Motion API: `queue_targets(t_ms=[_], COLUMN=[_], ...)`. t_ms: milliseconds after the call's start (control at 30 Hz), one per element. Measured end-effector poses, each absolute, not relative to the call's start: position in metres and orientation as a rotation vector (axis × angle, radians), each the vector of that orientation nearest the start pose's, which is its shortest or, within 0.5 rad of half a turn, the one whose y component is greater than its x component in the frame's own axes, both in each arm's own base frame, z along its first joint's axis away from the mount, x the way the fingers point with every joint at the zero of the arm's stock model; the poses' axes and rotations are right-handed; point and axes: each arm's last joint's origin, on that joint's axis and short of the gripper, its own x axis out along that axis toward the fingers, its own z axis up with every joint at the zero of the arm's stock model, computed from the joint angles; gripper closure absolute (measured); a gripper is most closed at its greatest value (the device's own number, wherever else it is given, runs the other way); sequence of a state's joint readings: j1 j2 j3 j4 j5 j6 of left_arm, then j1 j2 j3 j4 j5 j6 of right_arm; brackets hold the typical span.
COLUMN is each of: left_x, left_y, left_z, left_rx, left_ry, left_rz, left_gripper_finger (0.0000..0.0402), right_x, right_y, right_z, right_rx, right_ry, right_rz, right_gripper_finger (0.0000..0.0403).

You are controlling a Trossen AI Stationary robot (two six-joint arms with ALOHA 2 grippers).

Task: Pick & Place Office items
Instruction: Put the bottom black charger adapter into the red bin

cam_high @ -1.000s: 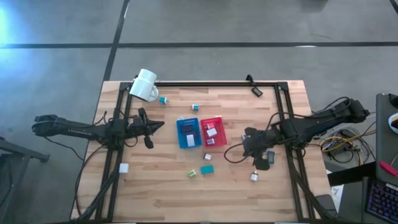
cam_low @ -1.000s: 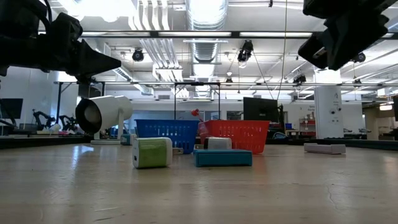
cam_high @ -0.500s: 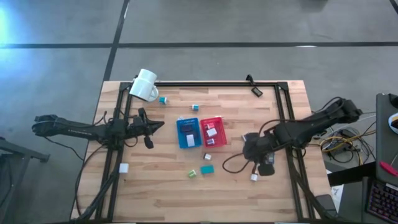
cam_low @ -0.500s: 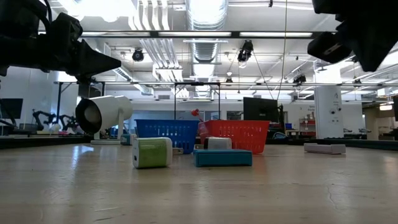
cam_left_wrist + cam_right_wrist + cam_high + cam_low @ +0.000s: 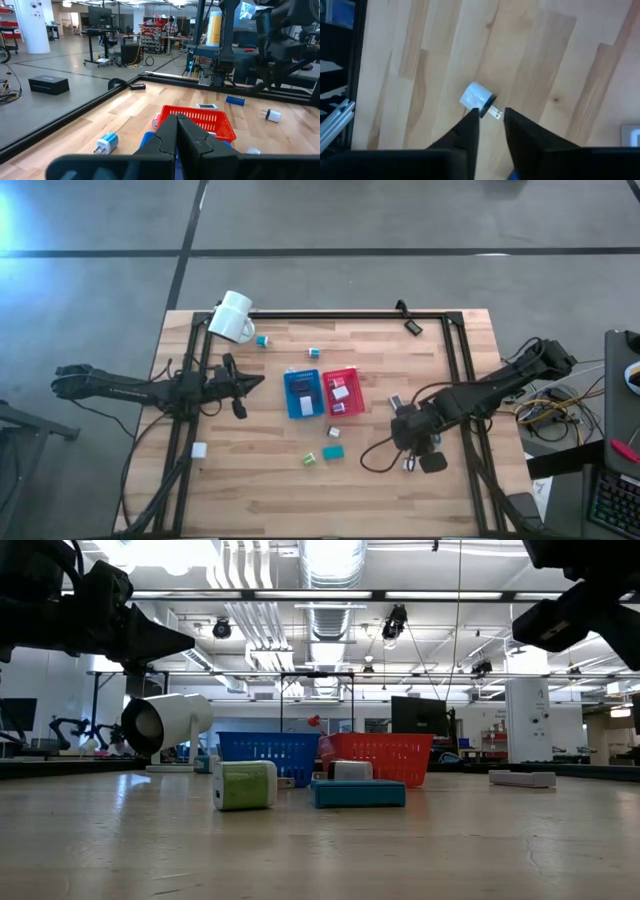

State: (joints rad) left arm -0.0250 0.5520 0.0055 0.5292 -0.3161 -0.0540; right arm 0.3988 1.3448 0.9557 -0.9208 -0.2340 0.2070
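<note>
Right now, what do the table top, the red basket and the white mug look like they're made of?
The table top looks like wood: pale planks with visible grain and a low sheen. The red basket looks like moulded plastic, its walls a lattice of fine slots in a uniform colour. The white mug, lying on its side, has a smooth plain surface, ceramic or plastic; the look doesn't settle which.

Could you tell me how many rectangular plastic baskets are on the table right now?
2: a blue rectangular plastic basket and a red rectangular plastic basket sit side by side at the middle of the wooden table, blue towards the left arm's side. None appears hidden.
</note>
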Motion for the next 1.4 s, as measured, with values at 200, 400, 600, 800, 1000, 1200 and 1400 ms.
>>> queue_targets(t_ms=[200,400,600,800,1000,1200,1400], left_x=[0.131,0.131,0.131,0.131,0.131,0.131,0.131], left_y=[0.006,0.006,0.006,0.006,0.006,0.006,0.006], left_z=[0.163,0.163,0.163,0.163,0.163,0.163,0.163], left_rx=[-0.049,-0.049,-0.049,-0.049,-0.048,-0.04,-0.04], left_ry=[0.018,0.017,0.018,0.018,0.018,0.019,0.019], left_rz=[0.292,0.292,0.292,0.292,0.292,0.292,0.292], left_gripper_finger=[0.0392,0.0392,0.0392,0.0392,0.0392,0.0392,0.0392], right_x=[0.211,0.204,0.2,0.201,0.204,0.209,0.211], right_y=[0.112,0.134,0.15,0.159,0.166,0.169,0.17], right_z=[0.225,0.22,0.208,0.192,0.172,0.155,0.144], right_rx=[-0.032,-0.127,-0.187,-0.427,-0.563,-0.655,-0.708], right_ry=[1.377,1.388,1.432,1.418,1.458,1.495,1.52], right_rz=[0.493,0.588,0.59,0.571,0.576,0.584,0.584], right_gripper_finger=[0.0245,0.0215,0.0215,0.0215,0.0215,0.0216,0.0216])
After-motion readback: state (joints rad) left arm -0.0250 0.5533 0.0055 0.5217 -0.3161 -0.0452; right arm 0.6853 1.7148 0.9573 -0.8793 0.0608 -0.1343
